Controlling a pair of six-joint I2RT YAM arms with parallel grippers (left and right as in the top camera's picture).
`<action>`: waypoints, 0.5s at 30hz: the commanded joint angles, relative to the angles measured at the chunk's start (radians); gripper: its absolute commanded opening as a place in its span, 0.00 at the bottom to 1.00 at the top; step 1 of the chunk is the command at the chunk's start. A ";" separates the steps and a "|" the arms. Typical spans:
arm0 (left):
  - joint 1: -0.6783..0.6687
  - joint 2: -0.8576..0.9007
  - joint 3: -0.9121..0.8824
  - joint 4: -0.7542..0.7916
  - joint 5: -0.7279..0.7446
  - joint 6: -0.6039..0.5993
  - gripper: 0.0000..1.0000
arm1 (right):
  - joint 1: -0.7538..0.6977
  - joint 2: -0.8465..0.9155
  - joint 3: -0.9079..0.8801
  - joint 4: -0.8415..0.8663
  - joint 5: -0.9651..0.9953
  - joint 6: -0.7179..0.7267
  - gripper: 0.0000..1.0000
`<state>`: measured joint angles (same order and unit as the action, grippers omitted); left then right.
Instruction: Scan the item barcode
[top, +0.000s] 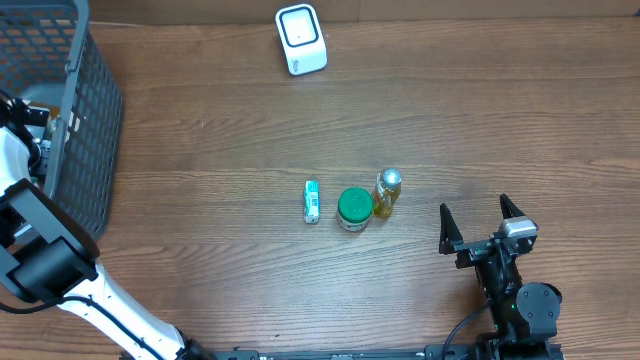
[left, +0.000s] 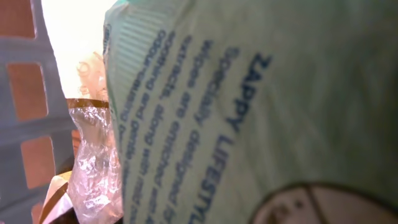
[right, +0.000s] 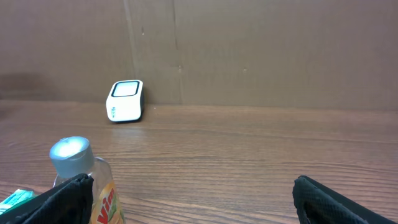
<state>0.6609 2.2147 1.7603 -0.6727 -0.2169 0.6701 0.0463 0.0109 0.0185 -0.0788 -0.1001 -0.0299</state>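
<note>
Right against the left wrist camera we see a pale green wipes packet (left: 249, 112). It fills the view and hides the fingers of the left claw, which are mostly closed, but we cannot tell whether they hold it. Its print runs steeply across the view, so we judge that its long axis is tilted to the claw. Around it stands the grey basket (top: 95, 120), at the left side of the table. The right claw (top: 481, 222) is wide open, empty and well apart. Farthest, the white scanner (top: 301, 40) stands to the right of the basket.
</note>
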 joint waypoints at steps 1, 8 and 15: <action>0.006 -0.032 0.037 -0.011 0.030 -0.167 0.23 | -0.002 -0.008 -0.011 0.005 0.002 -0.005 1.00; 0.005 -0.203 0.069 0.006 0.034 -0.364 0.27 | -0.002 -0.008 -0.011 0.005 0.002 -0.005 1.00; -0.018 -0.428 0.095 0.021 0.036 -0.482 0.26 | -0.002 -0.008 -0.011 0.005 0.001 -0.005 1.00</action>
<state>0.6598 1.9457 1.7966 -0.6746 -0.1871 0.3038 0.0463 0.0109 0.0185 -0.0788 -0.1001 -0.0299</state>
